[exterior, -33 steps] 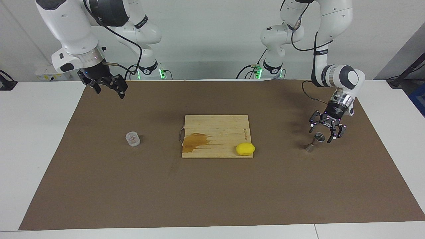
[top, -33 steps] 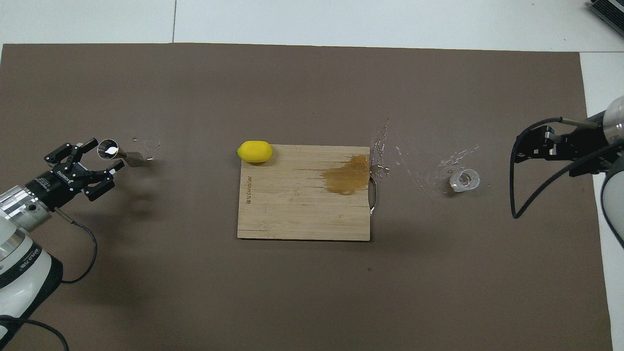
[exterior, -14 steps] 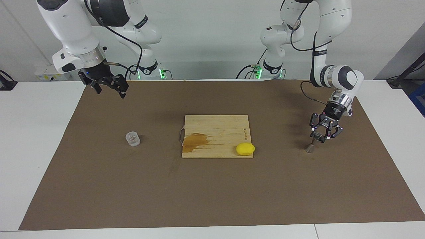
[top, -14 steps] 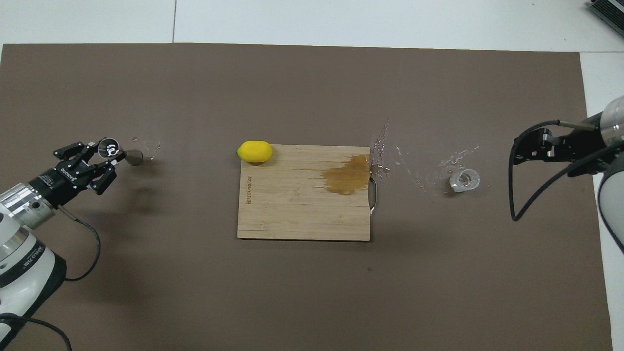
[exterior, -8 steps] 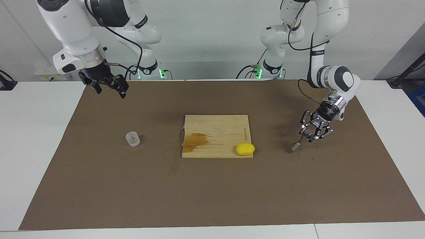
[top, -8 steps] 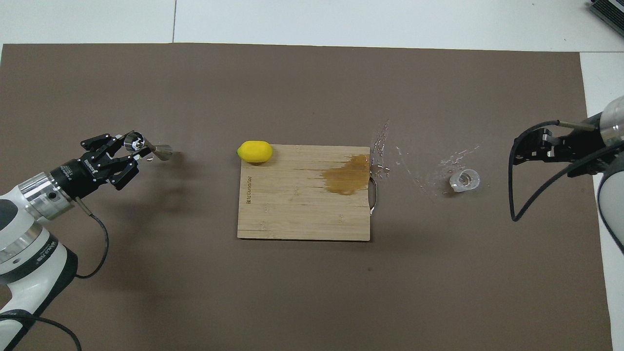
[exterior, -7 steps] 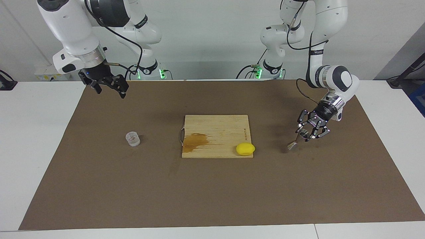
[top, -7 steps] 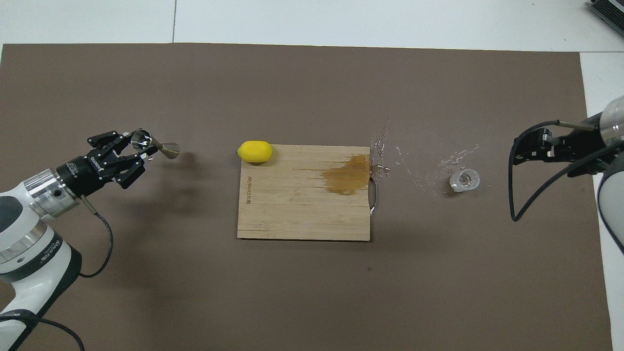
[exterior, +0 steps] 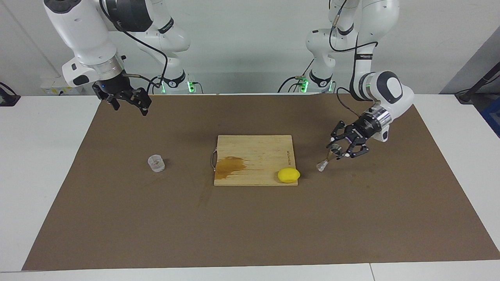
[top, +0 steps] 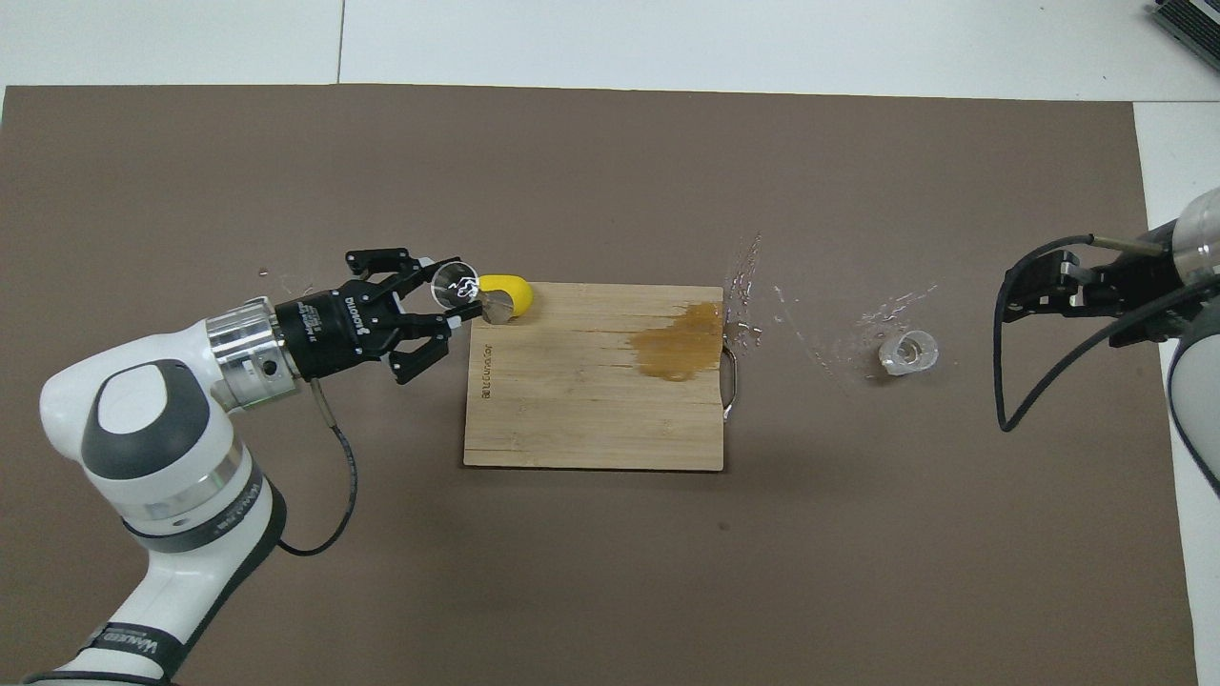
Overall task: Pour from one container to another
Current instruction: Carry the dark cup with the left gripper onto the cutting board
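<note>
The little steel jigger (exterior: 327, 160) is up in the air, tilted, held by its top cone in the left pincer (exterior: 339, 150), which is squeezed tight on it. It hangs over the brown mat (exterior: 250, 218), just beside the edge of the wooden cutting board (exterior: 258, 150) at the left arm's end of the tabletop (exterior: 43, 164). From above it covers part of the yellow lemon (top: 505, 291).

The lemon sits on the corner of the board that is farther from the robots. The board has a dark wet stain (exterior: 230, 166) near its metal handle (exterior: 213, 159).

The small clear cup (exterior: 156, 163) stands on the mat near the right arm's end, well apart from the board. Little splashes of water (top: 810, 319) lie on the mat between the cup and the board.

The right pincer (exterior: 127, 102) waits high over the mat's corner close to the robots, its fingers spread apart and holding nothing
</note>
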Controlling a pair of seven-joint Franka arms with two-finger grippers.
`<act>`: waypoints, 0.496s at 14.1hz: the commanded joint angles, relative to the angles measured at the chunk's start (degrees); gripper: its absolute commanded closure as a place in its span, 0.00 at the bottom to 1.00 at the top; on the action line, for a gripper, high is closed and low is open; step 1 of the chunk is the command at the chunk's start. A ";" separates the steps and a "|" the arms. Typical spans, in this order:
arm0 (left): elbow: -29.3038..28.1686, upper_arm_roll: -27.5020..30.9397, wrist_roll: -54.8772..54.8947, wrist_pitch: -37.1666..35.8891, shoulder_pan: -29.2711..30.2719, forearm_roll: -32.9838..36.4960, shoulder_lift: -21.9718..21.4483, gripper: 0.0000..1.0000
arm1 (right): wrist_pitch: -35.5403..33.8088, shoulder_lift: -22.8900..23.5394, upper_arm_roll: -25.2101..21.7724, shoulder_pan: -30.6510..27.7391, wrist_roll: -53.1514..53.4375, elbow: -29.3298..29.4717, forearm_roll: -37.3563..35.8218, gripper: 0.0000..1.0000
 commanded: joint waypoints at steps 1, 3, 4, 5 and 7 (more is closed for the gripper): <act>3.25 0.65 -3.20 8.78 -8.20 -1.10 2.25 1.00 | 1.38 -1.53 0.24 -0.28 1.99 -2.00 0.28 0.00; 5.80 0.47 -6.55 17.74 -14.27 -4.06 4.71 1.00 | 1.47 -1.53 0.24 -0.28 5.23 -2.00 0.28 0.00; 7.03 0.64 -6.38 20.57 -17.43 -7.65 5.95 1.00 | 1.47 -1.53 0.24 -0.28 8.04 -2.00 0.28 0.00; 8.43 0.56 -6.21 22.34 -19.03 -9.08 7.44 1.00 | 1.47 -1.35 0.24 -0.36 11.46 -2.00 0.37 0.00; 11.16 0.38 -6.03 23.58 -20.79 -10.75 10.25 1.00 | 1.65 -0.91 0.24 -0.89 17.35 -2.44 1.24 0.00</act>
